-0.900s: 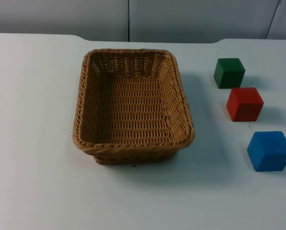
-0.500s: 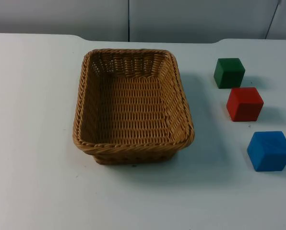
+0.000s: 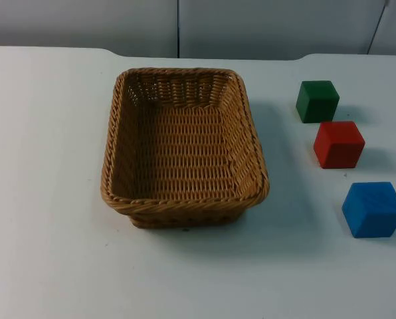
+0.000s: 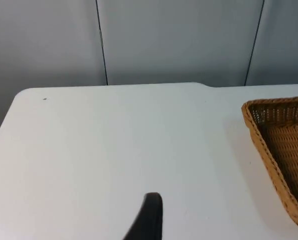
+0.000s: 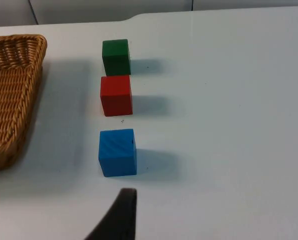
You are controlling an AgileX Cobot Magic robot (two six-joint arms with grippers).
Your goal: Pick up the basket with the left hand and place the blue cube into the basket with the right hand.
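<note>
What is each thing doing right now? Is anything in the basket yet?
basket: upright on the table, nothing inside
blue cube: on the table, right of the basket, untouched
red cube: on the table, untouched
green cube: on the table, untouched

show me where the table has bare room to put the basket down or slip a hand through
Bare table left of the basket and along the near edge in front of it. A lane runs between the basket and the cubes. Crowded at the right: green cube, red cube, blue cube stand in a tight line.
</note>
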